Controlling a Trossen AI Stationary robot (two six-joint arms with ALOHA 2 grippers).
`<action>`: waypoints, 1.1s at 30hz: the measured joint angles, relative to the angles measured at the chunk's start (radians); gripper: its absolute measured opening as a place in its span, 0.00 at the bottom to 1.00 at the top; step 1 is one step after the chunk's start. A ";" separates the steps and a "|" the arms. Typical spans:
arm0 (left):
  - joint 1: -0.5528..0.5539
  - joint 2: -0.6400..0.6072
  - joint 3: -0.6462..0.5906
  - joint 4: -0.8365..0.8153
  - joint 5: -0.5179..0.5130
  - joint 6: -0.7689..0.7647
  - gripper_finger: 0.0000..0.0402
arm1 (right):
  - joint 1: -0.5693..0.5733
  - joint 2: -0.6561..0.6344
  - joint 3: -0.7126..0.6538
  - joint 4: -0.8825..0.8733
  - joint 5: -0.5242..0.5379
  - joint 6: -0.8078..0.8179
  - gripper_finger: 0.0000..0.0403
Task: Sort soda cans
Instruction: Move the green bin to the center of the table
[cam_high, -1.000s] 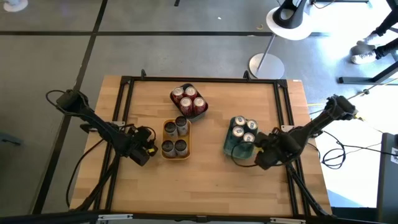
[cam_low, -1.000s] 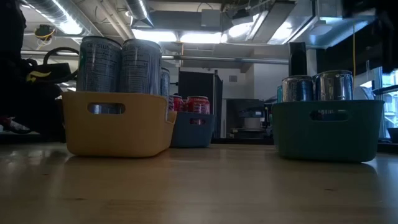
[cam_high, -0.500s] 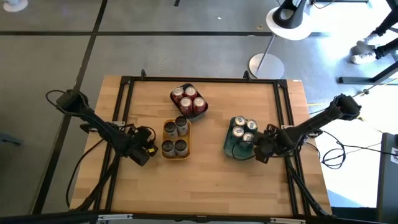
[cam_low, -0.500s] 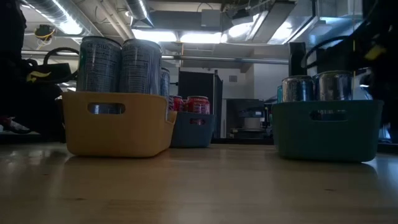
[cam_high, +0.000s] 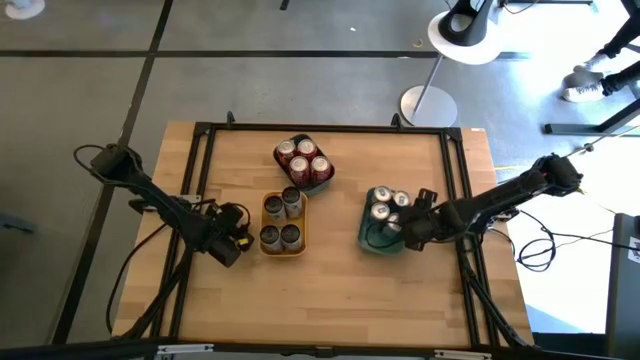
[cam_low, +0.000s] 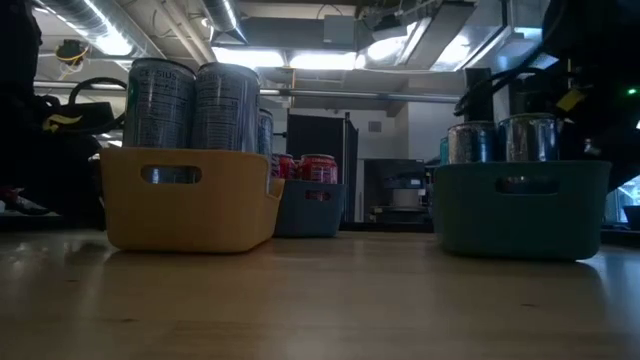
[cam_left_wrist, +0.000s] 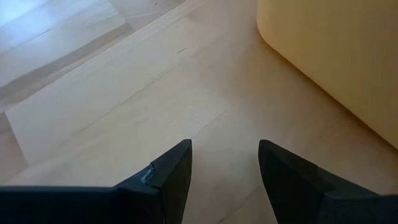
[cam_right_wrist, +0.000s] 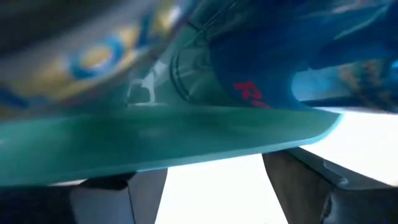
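Three trays of soda cans stand on the wooden table. Red cans (cam_high: 303, 160) fill the dark blue tray, grey-brown cans (cam_high: 282, 220) the yellow tray (cam_low: 190, 195), and silver-green cans (cam_high: 390, 205) the teal tray (cam_low: 520, 205). My left gripper (cam_high: 238, 238) hovers open just left of the yellow tray, whose wall (cam_left_wrist: 336, 56) shows in the left wrist view. My right gripper (cam_high: 408, 232) is open at the middle of the teal tray's right side, with the tray's rim (cam_right_wrist: 186, 137) right in front of its fingers. My right gripper (cam_right_wrist: 214, 186) comes at the teal tray from the table's right, slanting down, at the rim of the tray's right side. Its open fingers (cam_right_wrist: 311, 186) stand either side below the rim. Whether they touch the tray, I cannot tell.
A black frame (cam_high: 200, 140) runs around the tabletop. The table's near half (cam_high: 330, 290) is bare wood. Beyond the table are a white lamp stand (cam_high: 430, 100) and, at the far right, a person's shoe (cam_high: 585, 85).
My right gripper has moved down and toward the far edge, to the teal tray's right side. The teal tray with its cans has slid a little toward the table's left. The left arm has kept still.
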 joint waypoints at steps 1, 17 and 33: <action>0.000 0.000 0.000 0.000 0.001 0.000 0.44 | -0.006 0.000 -0.001 0.013 0.008 -0.018 0.63; 0.000 0.000 0.000 -0.001 0.007 0.039 0.44 | -0.027 0.092 -0.037 0.387 0.115 -0.185 0.63; 0.000 0.000 0.000 -0.008 0.011 0.051 0.44 | -0.167 0.256 -0.037 0.749 0.085 -0.523 0.63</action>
